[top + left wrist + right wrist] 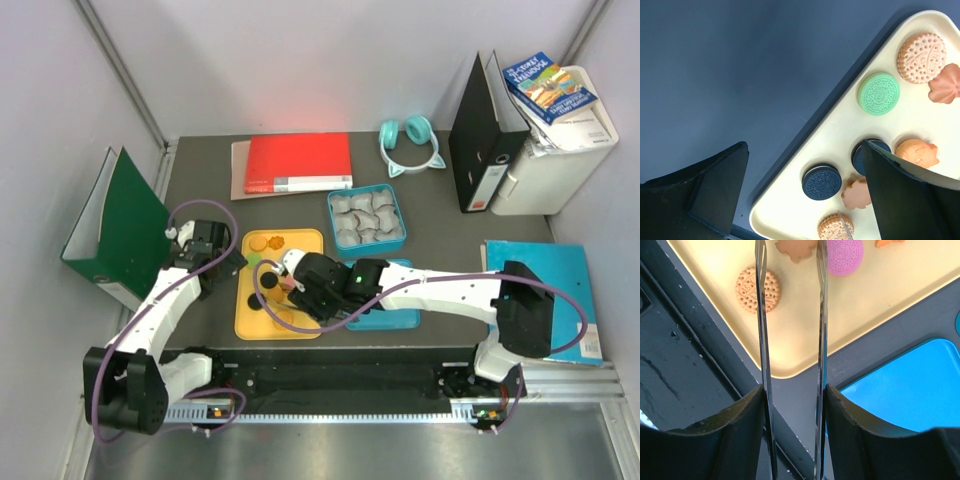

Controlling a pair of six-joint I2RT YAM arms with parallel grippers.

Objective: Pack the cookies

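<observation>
With the right gripper jaws pinching the tongs, centre both blades on the tan lobed cookie — clear of the pink cookie. The left gripper jaws stand spread.

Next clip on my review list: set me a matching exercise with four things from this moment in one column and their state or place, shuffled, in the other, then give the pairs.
Things:
1. left gripper
2. right gripper
3. green cookie
4. teal box

State or place:
A. holds crinkled paper cups
B. lies on the yellow tray
C. jaws wide open, holding nothing
D. closed on metal tongs

Pairs: 1-C, 2-D, 3-B, 4-A.
</observation>
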